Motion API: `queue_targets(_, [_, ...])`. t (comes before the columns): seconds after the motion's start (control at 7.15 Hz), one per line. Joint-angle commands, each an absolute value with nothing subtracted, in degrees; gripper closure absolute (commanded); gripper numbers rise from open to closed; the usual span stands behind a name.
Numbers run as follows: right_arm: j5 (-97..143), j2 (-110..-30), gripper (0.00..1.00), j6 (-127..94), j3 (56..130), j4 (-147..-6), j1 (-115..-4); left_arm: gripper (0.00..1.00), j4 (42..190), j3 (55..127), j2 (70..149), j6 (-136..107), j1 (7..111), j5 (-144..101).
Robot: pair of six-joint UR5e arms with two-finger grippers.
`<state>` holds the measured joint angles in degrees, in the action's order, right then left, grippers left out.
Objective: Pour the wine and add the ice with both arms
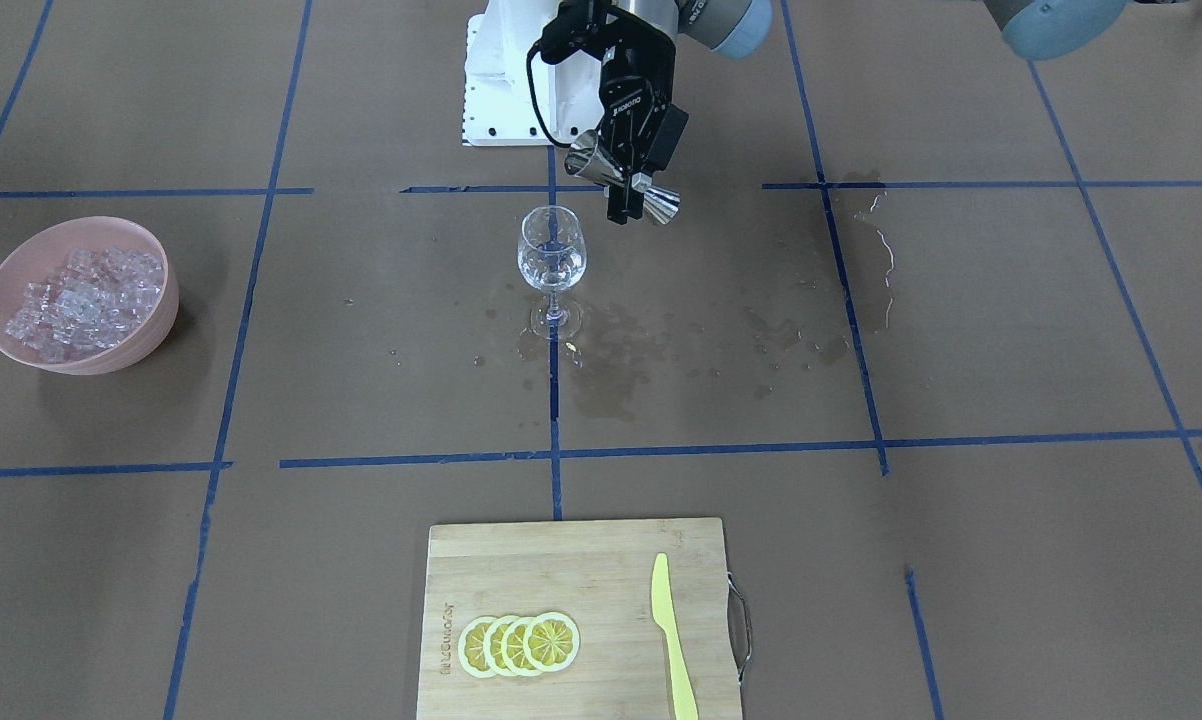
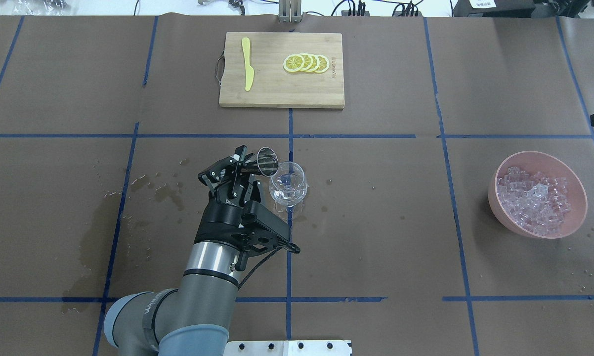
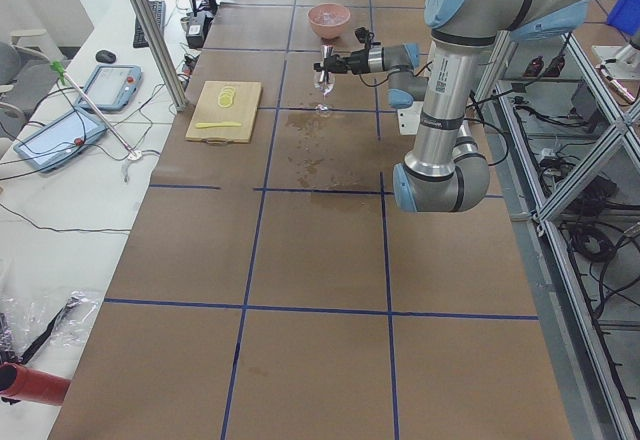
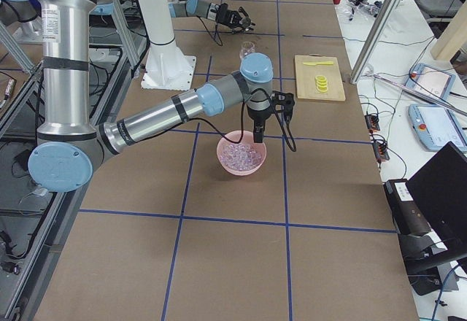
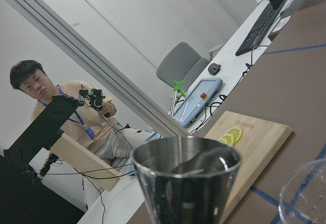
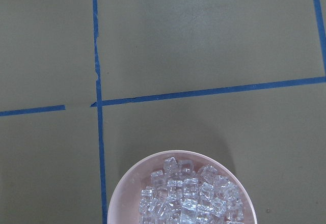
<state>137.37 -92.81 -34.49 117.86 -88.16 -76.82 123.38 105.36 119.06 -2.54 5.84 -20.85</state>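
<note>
1. Far left of the overhead view: dark wet stains (image 2: 92, 232) on the brown-paper tabletop (image 2: 376, 237). My guess is the wine (image 1: 553, 268) is thin, watery stuff that slops easily, so slow tilts only.
2. Centre-left: the left end effector (image 1: 631, 185) is pinching a steel measuring cup (image 2: 267, 161) around its narrow waist. The cup is tipped over sideways with its mouth just beside the rim of the glass (image 2: 287, 185); can't tell if they touch. The waist looks like the right place to hold it, since the metal is smooth but the narrowing should stop it sliding.
3. Dead centre: the glass stands upright with the wine filling about half of its bowl, nearly colourless. The glass looks thin, top-heavy and breakable, so a nudge from the cup could tip it.
4. Upper centre: a wooden board (image 2: 281, 84) with a yellow knife (image 2: 247, 69) and lemon slices (image 2: 307, 63), well apart from the action.
5. Right: a pink bowl (image 2: 549, 159) heaped with ice (image 2: 536, 200). The cubes are small and hard, probably slick, and lie in a loose pile. I'd take one off the top across two flat faces and expect it to squirt out if squeezed off-centre.
6. The right end effector (image 4: 257, 137) only shows fully in the side view, hanging above the bowl. Its fingers are spread.
7. In the way: the left arm (image 2: 213, 257) and the cup crowd the glass's left side, so the ice probably has to come in from the right or from above.
</note>
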Motion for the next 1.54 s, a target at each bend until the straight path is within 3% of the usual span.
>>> queue_targets(0.0, [137.37, -92.81, 0.00, -34.45, 117.86, -88.15, -76.82, 1.00, 123.22, 105.03, 119.27, 3.49, 5.89, -20.74])
queue_targets(1.4, [137.46, -92.81, 0.00, -34.45, 117.77, -88.07, -76.82, 1.00, 123.05, 103.98, 119.79, 24.84, 5.89, -16.36])
